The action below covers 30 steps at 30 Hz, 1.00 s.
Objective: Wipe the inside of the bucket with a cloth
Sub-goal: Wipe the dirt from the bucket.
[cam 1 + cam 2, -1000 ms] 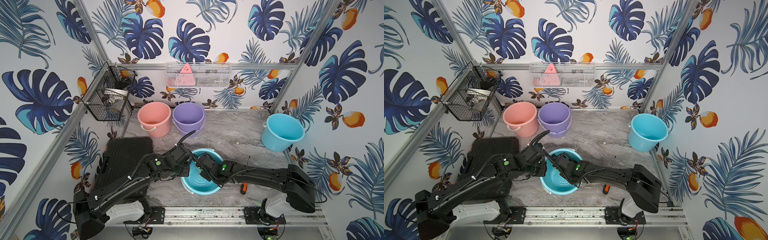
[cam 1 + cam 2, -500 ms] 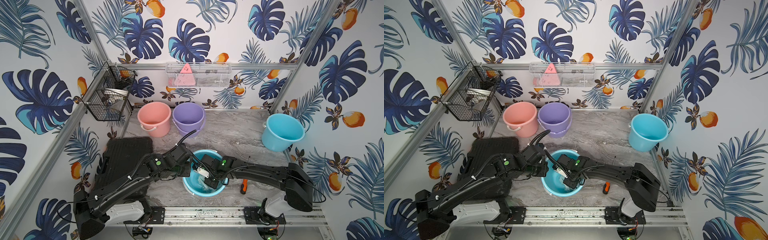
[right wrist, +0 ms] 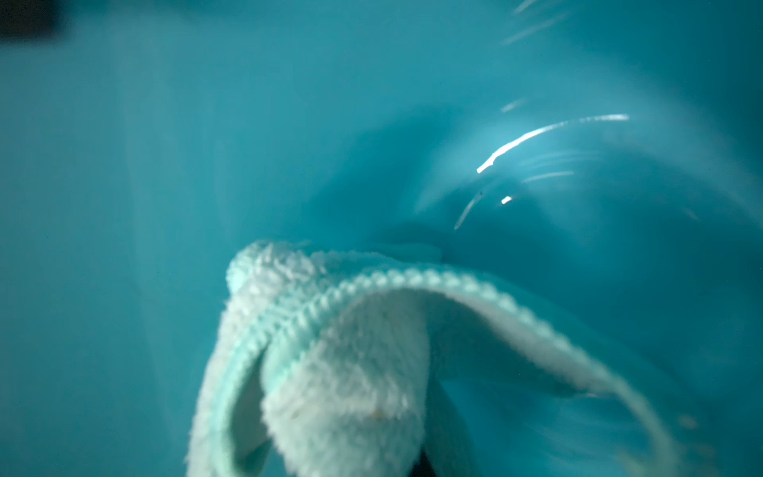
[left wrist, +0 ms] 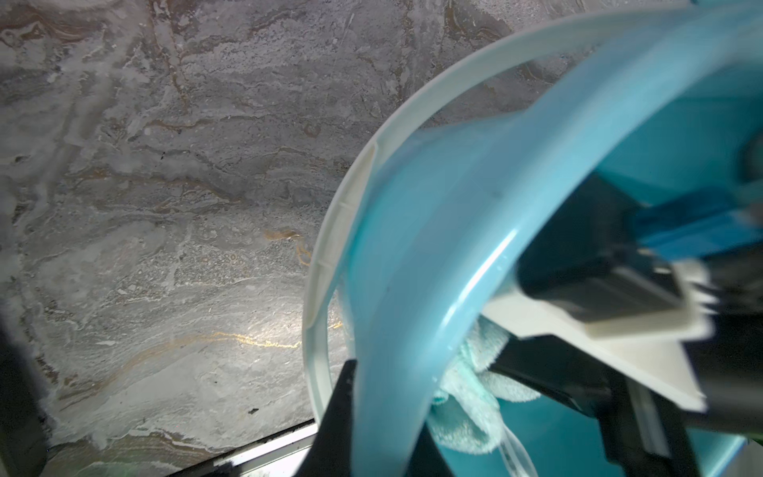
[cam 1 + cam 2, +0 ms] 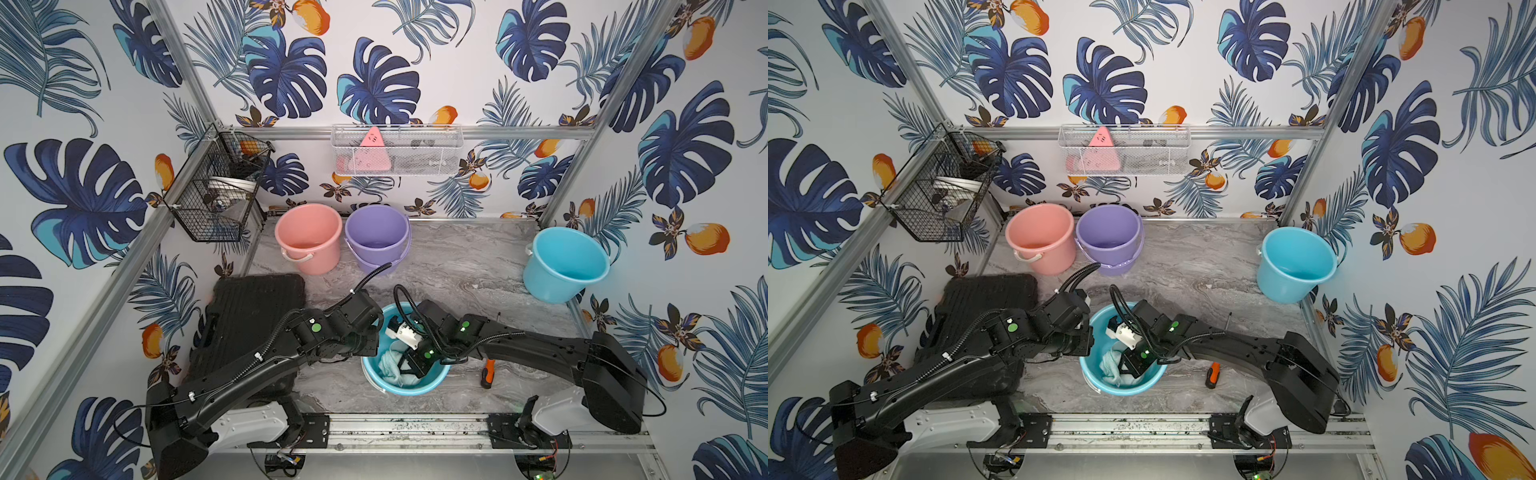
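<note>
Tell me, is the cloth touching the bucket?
Touching. In a top view the cloth lies bunched inside the bucket, against its wall.

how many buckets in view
4: pink bucket and purple bucket side by side at the back, tilted blue bucket by the right wall, front blue bucket between the arms holding the cloth. A nested one could be hidden.

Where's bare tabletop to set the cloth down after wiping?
Widest bare patch: the marble between the purple bucket, the light blue bucket and the right arm. Crowded: around the front bucket, hemmed by the left arm and a screwdriver; the black case fills the left.
</note>
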Each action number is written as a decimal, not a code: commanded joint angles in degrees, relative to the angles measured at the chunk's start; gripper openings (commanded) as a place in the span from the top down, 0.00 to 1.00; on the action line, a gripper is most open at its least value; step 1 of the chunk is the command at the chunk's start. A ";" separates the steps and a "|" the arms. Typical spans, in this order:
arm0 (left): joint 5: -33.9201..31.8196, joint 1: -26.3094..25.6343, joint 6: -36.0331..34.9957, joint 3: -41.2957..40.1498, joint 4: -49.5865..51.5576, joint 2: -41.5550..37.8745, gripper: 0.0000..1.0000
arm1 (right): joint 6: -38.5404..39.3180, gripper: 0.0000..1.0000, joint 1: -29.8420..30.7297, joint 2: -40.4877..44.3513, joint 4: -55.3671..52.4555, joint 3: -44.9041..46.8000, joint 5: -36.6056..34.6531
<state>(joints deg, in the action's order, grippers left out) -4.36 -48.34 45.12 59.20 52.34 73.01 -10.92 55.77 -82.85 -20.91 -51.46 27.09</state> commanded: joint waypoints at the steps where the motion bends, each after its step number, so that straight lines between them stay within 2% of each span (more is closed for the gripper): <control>1: -0.87 0.00 -0.12 -0.44 -0.55 0.04 1.00 | -4.71 1.00 -0.08 3.74 8.94 0.79 -1.05; 12: -0.34 -0.07 -0.15 -0.34 -1.00 0.18 1.00 | 4.41 1.00 0.63 14.25 3.67 -4.79 -26.05; 21: -0.04 0.00 0.12 -0.22 -1.22 0.00 1.00 | 10.11 1.00 5.62 10.88 8.47 -7.08 -33.80; 30: 0.16 0.00 0.14 -0.40 -1.53 -0.11 1.00 | 9.25 1.00 8.87 4.19 18.60 0.11 -40.20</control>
<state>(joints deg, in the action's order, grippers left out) -4.25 -48.36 45.12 58.81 52.38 73.01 -1.93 64.16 -77.52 -8.51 -52.75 -9.87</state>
